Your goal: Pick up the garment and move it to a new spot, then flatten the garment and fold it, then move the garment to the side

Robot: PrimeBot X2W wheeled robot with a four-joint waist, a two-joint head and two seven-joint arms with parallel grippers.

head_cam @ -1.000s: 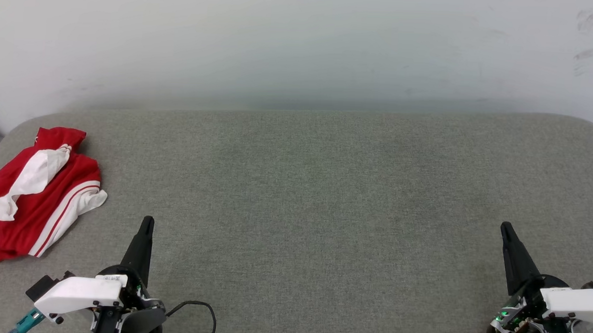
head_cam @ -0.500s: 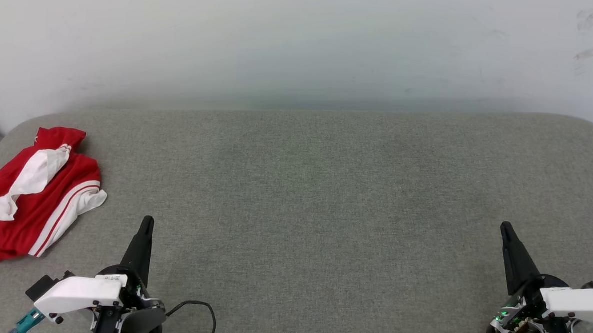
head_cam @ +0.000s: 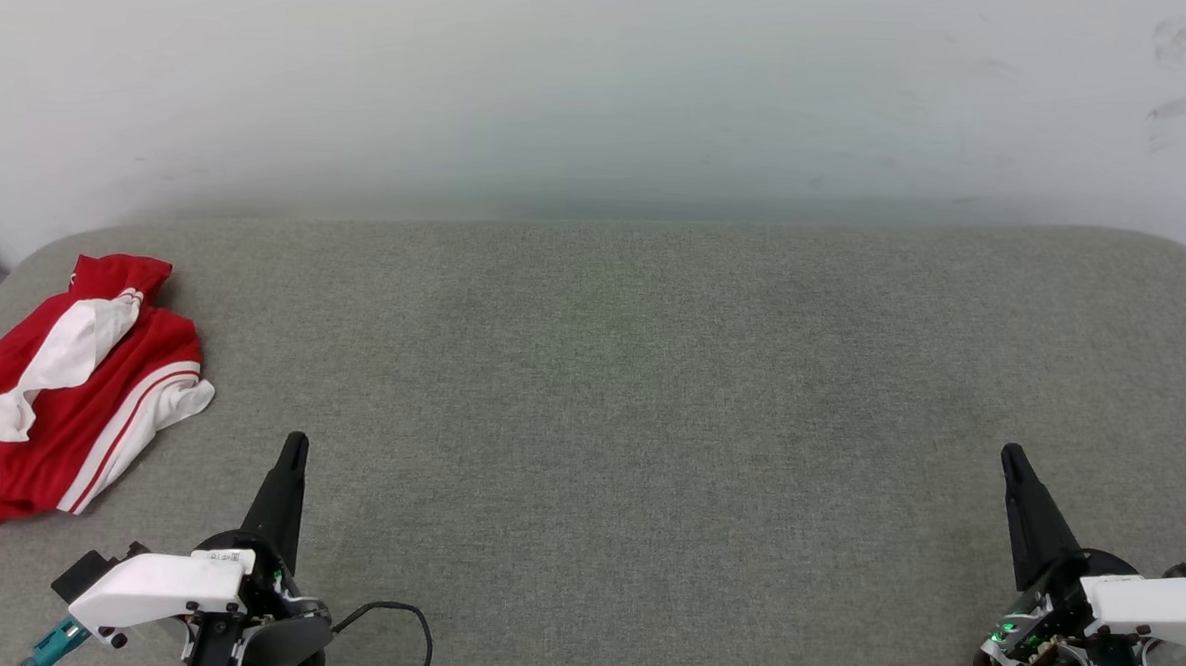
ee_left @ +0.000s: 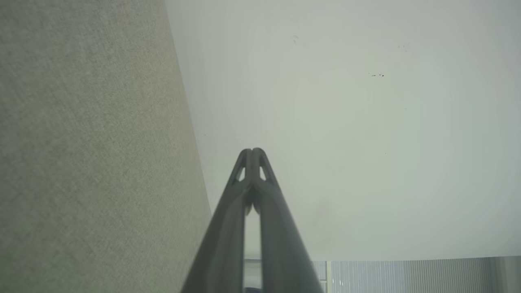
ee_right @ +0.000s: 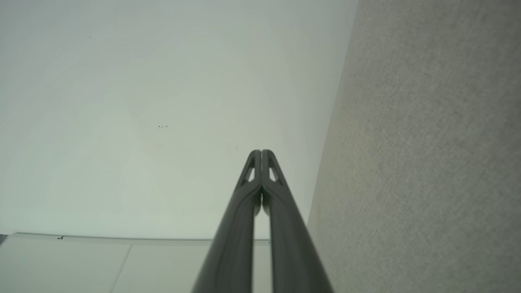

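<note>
This looks like a bare indoor test room, most likely a robotics lab rather than a home. A wide table covered in plain grey fabric, with rounded corners, stands against an unadorned white wall bearing dark scuff marks. The left wrist view catches a pale ribbed strip — blinds or slatted panelling, too blurred to tell.

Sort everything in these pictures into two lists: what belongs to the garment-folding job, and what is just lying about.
Belongs to the job:
- crumpled red and white garment, at the far left
- left gripper, shut and empty
- right gripper, shut and empty
- grey padded surface, the folding area

Just lying about:
- black cable by the left wrist
- scuffed pale wall behind
</note>
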